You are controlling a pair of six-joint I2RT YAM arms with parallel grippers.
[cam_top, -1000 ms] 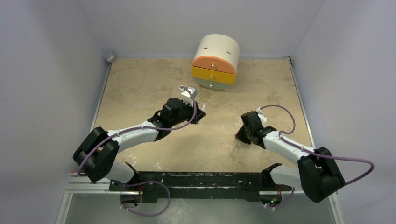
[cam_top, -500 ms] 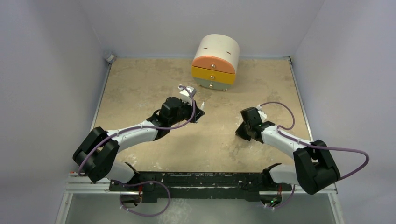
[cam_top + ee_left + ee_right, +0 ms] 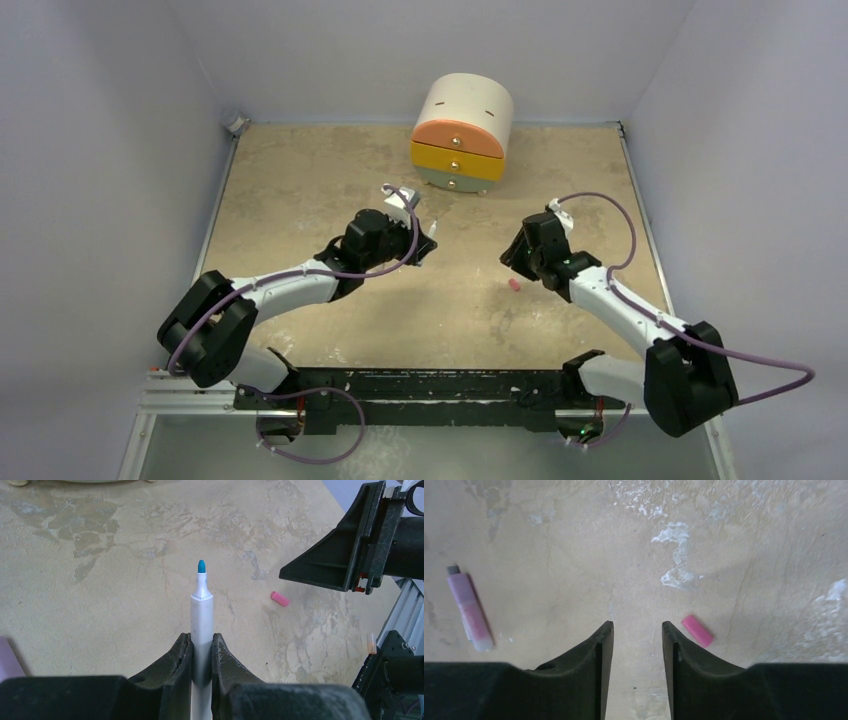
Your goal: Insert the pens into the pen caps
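My left gripper (image 3: 201, 637) is shut on a white pen (image 3: 201, 611) with a teal tip that points away from the wrist, held above the table. In the top view it (image 3: 425, 240) is at the table's middle. My right gripper (image 3: 637, 625) is open and empty above the table. A reddish-pink cap (image 3: 697, 630) lies just right of its right finger; the cap also shows in the top view (image 3: 514, 284) and the left wrist view (image 3: 280, 598). A thick pink pen (image 3: 469, 607) with a dark grey end lies flat to the left. The purple and dark grey caps are out of view.
A rounded drawer unit (image 3: 462, 132) with orange and yellow drawers stands at the back centre. A small pale tan tube (image 3: 371, 643) lies near the table's near edge by the right arm's base. Purple walls close in three sides of the table.
My right gripper has risen and moved back toward the far side, leaving the reddish-pink cap uncovered on the table. My left arm has hardly moved.
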